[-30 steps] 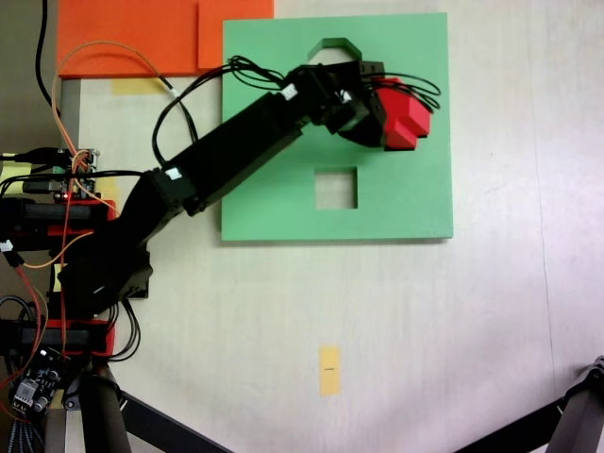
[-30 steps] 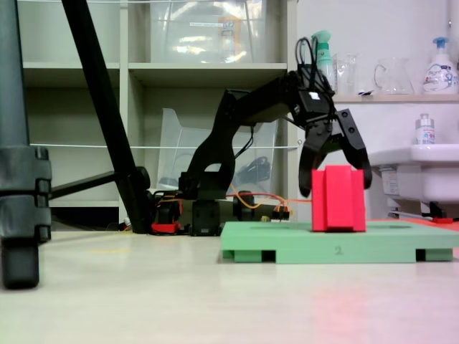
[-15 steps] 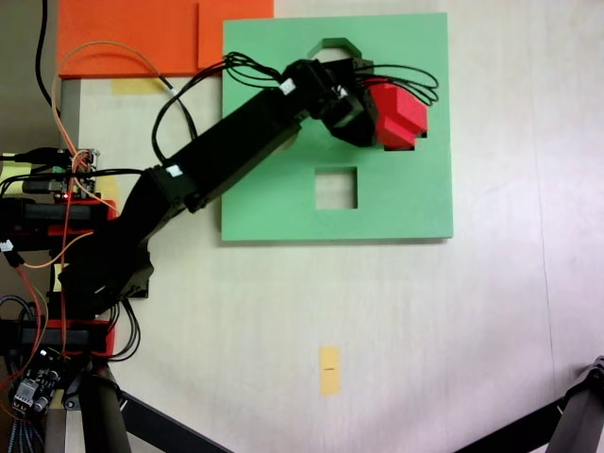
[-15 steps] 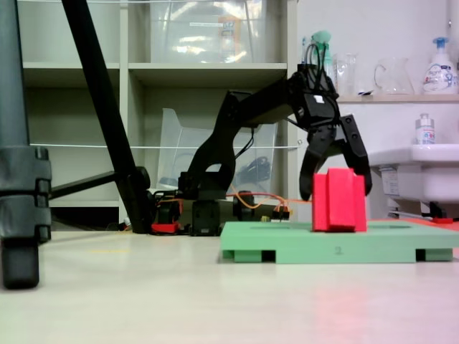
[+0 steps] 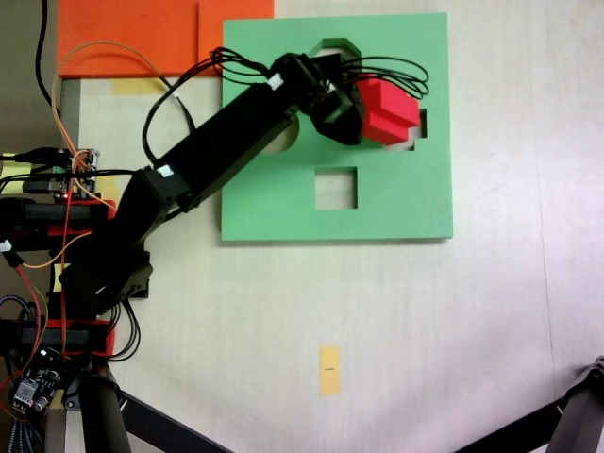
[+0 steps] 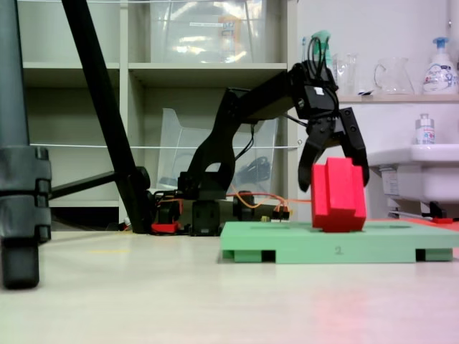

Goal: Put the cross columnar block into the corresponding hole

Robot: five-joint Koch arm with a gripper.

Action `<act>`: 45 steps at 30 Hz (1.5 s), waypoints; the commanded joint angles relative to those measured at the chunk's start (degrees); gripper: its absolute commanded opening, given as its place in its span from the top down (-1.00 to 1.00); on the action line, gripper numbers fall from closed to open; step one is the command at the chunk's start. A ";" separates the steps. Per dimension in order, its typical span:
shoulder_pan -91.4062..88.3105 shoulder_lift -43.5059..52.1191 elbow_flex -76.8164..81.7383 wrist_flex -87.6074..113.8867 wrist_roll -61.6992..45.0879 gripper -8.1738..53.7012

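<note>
Over the board [image 5: 396, 203], the jaws pinch the block [image 6: 338, 195], tilted, its base at the cross hole [image 5: 421, 124].

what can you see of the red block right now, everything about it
The red block is a bright, matte piece that looks like foam, with stepped sides that give it a plus-shaped profile. In the side fixed view it is tilted, its lower end at the green board. The gripper straddles its upper part, fingers on either side. From above, the block partly covers the plus-shaped hole, whose right edge shows beside it.
</note>
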 commanded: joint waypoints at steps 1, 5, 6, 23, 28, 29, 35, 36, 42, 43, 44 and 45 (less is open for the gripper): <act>-0.53 5.27 -1.85 1.32 0.88 0.10; -0.97 7.21 -1.85 2.46 1.32 0.11; -0.97 7.47 -1.85 2.90 1.41 0.11; -2.46 3.16 -0.97 13.62 4.31 0.10; -0.88 0.88 -0.97 13.54 4.31 0.10; -0.53 0.62 -0.97 13.27 4.31 0.10; 1.32 -1.67 -1.14 11.78 4.04 0.05; 1.58 -1.93 -1.14 11.60 3.52 0.05; 3.08 -2.64 -1.67 8.70 -1.76 -0.17; 3.16 -2.64 -1.93 8.61 -2.20 -0.20; 3.25 -2.90 -2.46 8.53 -2.81 -0.22; 3.52 -3.43 -3.16 8.44 -3.69 -0.24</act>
